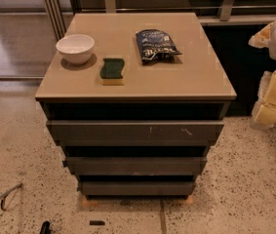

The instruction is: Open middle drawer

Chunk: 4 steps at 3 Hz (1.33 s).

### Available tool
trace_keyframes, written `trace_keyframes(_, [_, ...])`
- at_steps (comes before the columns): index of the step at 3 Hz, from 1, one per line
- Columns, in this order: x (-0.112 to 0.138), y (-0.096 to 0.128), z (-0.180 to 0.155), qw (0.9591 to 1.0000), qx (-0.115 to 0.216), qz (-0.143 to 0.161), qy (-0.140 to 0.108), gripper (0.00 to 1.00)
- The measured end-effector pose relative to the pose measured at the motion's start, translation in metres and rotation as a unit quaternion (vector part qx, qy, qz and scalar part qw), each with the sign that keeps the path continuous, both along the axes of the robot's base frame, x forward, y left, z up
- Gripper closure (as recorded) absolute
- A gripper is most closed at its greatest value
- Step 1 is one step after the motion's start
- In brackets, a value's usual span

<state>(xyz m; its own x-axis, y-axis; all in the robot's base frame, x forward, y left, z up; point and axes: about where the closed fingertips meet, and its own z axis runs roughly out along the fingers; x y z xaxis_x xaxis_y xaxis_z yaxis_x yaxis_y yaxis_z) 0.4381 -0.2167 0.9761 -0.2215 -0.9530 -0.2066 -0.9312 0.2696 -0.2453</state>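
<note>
The middle drawer [135, 165] is a wide, plain dark grey front with a small tab at its left end, second from the bottom of the cabinet, and it looks shut. The top drawer [135, 130] above it carries pale scratch marks right of centre. The bottom drawer [137, 187] is the shortest. My gripper [274, 99] and the pale arm are at the right edge of the view, beside the cabinet's right side, apart from all the drawers and holding nothing that I can see.
On the tan cabinet top [196, 77] stand a white bowl [75, 48], a green and yellow sponge [112, 70] and a dark snack bag [154, 44]. Speckled floor surrounds the cabinet. A thin metal piece [1, 199] lies at the lower left.
</note>
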Motion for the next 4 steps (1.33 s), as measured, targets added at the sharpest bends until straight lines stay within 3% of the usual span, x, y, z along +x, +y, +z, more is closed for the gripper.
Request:
trace_keyframes(1, [0.0,0.0,-0.004,1.0,0.002,0.0,0.0,0.31])
trace_keyframes(2, [-0.001,0.006,-0.053,0.9997,0.024,-0.004,0.004,0.54])
trace_keyframes(3, [-0.007,0.023,-0.175,0.9936,0.098,-0.017,0.053,0.85])
trace_keyframes(4, [-0.005,0.022,-0.174,0.9947,0.092,-0.019,0.042,1.0])
